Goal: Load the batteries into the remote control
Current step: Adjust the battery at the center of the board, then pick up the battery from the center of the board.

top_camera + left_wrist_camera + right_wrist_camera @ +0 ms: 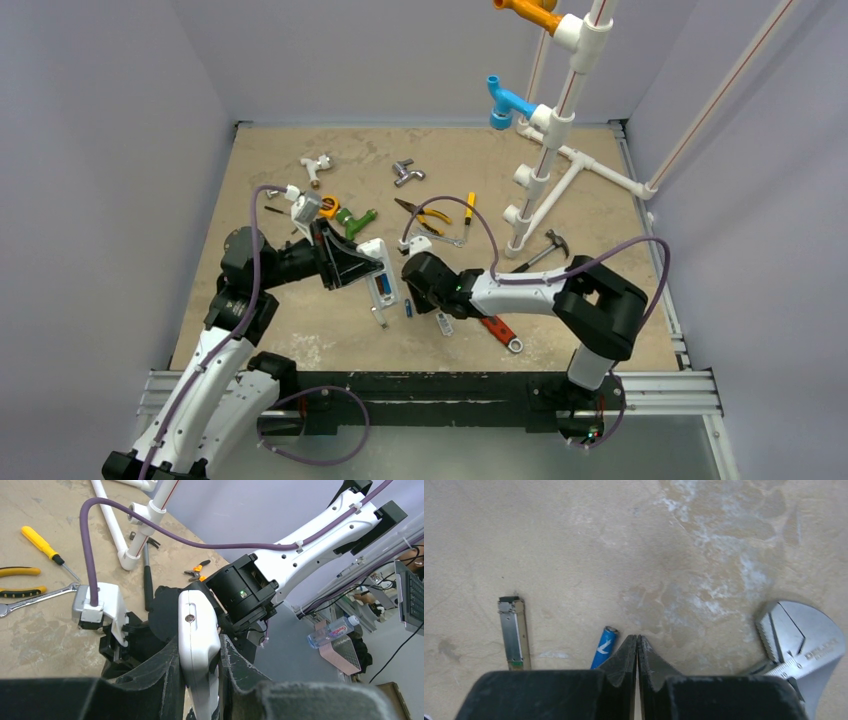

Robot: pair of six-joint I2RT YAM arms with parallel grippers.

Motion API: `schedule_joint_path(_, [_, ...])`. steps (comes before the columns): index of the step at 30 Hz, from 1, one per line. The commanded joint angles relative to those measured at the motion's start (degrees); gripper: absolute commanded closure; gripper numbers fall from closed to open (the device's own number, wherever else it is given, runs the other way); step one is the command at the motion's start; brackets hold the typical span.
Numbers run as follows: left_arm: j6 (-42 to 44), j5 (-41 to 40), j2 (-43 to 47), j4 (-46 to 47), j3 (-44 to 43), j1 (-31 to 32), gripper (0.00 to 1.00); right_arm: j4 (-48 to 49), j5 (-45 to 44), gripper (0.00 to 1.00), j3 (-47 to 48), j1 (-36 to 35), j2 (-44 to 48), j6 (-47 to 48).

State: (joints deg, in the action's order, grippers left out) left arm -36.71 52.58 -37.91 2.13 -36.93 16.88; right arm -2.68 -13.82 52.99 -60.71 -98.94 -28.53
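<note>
Black fingers of the right gripper (637, 644) are pressed together with nothing held, just beside a small blue cylindrical battery (604, 646) on the tan table (574, 540). The white rectangular plastic remote control (197, 612) is clamped by the left gripper (199, 647), probably to be steadied for loading. "DELIX" can be read on the silvery adjustable wrench (799, 640).

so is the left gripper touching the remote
Touching. The left wrist view shows the remote pinched in the left gripper, with a finger pressed against each of its sides.
</note>
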Motion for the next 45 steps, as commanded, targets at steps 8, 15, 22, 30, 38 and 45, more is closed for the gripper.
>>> schedule_joint_path(8, [2.12,-0.54,1.69,0.16,-2.93,-0.21,1.0,0.19,-4.31,0.71,-3.8,-0.27,8.75,-4.86])
schedule_joint_path(15, [2.08,-0.41,1.88,0.15,-2.91,-0.19,1.0,-2.13,-2.38,0.57,-1.85,-2.13,8.06,-6.62])
schedule_joint_path(22, [1.95,-0.37,1.45,0.62,-2.73,-0.19,1.0,-3.72,-1.0,0.58,0.55,-3.53,5.39,-6.61])
schedule_joint_path(30, [1.88,-0.37,1.51,0.81,-2.43,-0.24,1.0,-5.03,-0.99,0.7,2.46,-3.72,1.43,-7.06])
schedule_joint_path(38, [2.07,-0.54,1.71,0.59,-2.36,-0.19,1.0,-9.23,-3.46,0.81,4.39,-4.68,-1.33,-5.56])
schedule_joint_path(45, [1.61,-0.49,1.19,1.39,-2.19,-0.23,1.0,-12.99,-5.68,0.79,3.17,-5.78,0.71,-3.89])
